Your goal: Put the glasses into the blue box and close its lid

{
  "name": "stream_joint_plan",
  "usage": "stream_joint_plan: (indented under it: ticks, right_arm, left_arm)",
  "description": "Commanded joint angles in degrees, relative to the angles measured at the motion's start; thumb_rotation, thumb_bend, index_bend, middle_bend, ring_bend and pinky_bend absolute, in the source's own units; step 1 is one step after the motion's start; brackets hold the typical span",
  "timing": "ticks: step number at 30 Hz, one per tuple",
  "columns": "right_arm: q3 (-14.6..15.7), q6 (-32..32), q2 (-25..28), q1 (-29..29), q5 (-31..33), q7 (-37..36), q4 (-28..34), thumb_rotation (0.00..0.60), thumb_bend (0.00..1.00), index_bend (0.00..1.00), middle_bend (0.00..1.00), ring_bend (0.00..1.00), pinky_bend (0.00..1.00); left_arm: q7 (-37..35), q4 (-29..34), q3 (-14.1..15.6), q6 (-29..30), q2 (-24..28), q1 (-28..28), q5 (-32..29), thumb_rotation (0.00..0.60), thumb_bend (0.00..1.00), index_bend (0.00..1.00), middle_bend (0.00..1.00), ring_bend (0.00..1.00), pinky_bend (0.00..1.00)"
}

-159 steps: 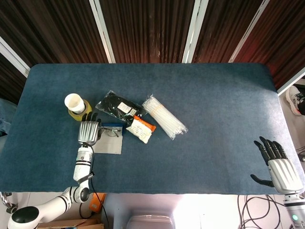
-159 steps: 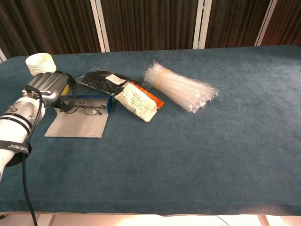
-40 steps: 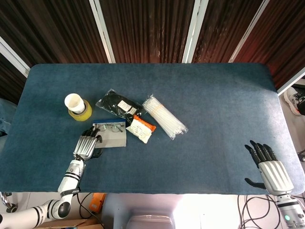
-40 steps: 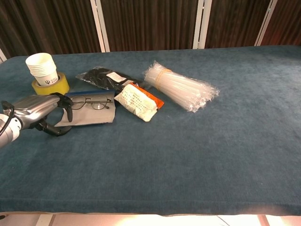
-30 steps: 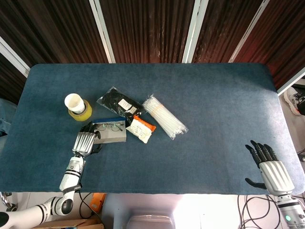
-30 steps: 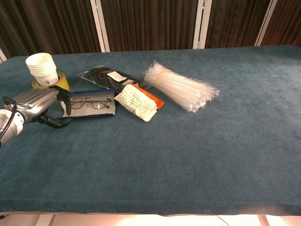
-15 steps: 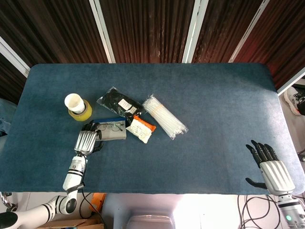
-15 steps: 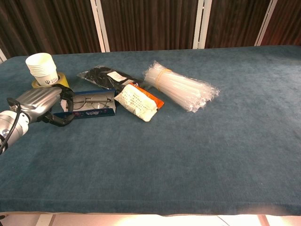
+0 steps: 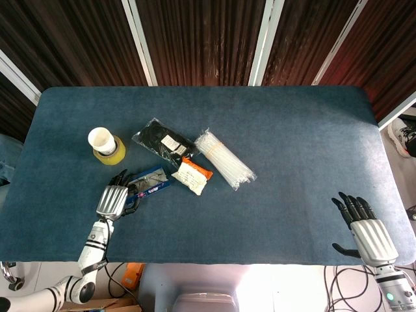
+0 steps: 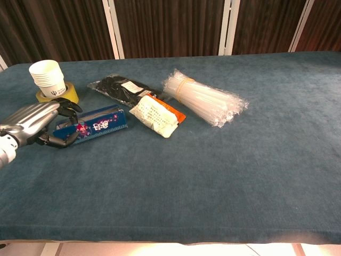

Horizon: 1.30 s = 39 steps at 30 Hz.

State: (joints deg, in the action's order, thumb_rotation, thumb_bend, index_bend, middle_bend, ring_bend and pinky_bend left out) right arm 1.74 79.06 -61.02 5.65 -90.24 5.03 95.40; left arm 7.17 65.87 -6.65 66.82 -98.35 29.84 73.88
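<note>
The blue box (image 10: 93, 128), open with the glasses visible inside, lies toward the tabletop's front-left edge, long axis running rightward from the left hand (image 10: 33, 125) gripping its end, while the right hand (image 9: 369, 229) hangs spread, empty, well apart.

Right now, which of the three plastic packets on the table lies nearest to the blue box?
The white packet with the orange end, just right of the blue box. The black packet lies behind it; the clear straw bundle is farthest right.
</note>
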Motion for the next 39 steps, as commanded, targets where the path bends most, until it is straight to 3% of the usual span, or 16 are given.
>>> stream_joint_plan:
  ticks: [1, 7, 13, 29, 34, 39]
  right_arm:
    - [0.0, -0.1, 0.0, 0.0, 0.0, 0.1, 0.0, 0.600, 0.27, 0.00, 0.00, 0.00, 0.00]
    - [0.4, -0.2, -0.1, 0.1, -0.7, 0.4, 0.2, 0.600, 0.27, 0.00, 0.00, 0.00, 0.00]
    - [0.4, 0.0, -0.1, 0.0, -0.7, 0.3, 0.2, 0.600, 0.27, 0.00, 0.00, 0.00, 0.00]
    - [0.4, -0.5, -0.3, 0.2, -0.3, 0.8, 0.1, 0.600, 0.27, 0.00, 0.00, 0.00, 0.00]
    - [0.4, -0.8, -0.2, 0.2, 0.0, 0.9, 0.2, 0.600, 0.27, 0.00, 0.00, 0.00, 0.00]
    - [0.4, -0.8, 0.0, 0.2, 0.2, 0.9, 0.3, 0.600, 0.27, 0.00, 0.00, 0.00, 0.00]
  left_arm:
    - [-1.6, 4.0, 1.6, 1.9, 3.3, -2.0, 1.9, 0.530, 0.57, 0.64, 0.17, 0.03, 0.16]
    - [-3.2, 9.4, 1.7, 0.2, 7.3, -3.1, 0.8, 0.524, 0.57, 0.64, 0.17, 0.03, 0.16]
    - [-6.0, 13.0, -1.1, -5.4, 10.2, -2.1, -4.5, 0.523, 0.55, 0.64, 0.16, 0.03, 0.16]
    - [-5.7, 10.5, -5.7, -11.7, 10.1, 0.8, -12.8, 0.498, 0.53, 0.65, 0.17, 0.04, 0.19]
    - [-5.3, 8.6, -6.2, -13.2, 9.4, 1.5, -14.9, 0.502, 0.44, 0.63, 0.17, 0.04, 0.19]
    - [-5.8, 6.1, -6.7, -14.5, 8.2, 2.3, -16.1, 0.486, 0.43, 0.59, 0.17, 0.05, 0.19]
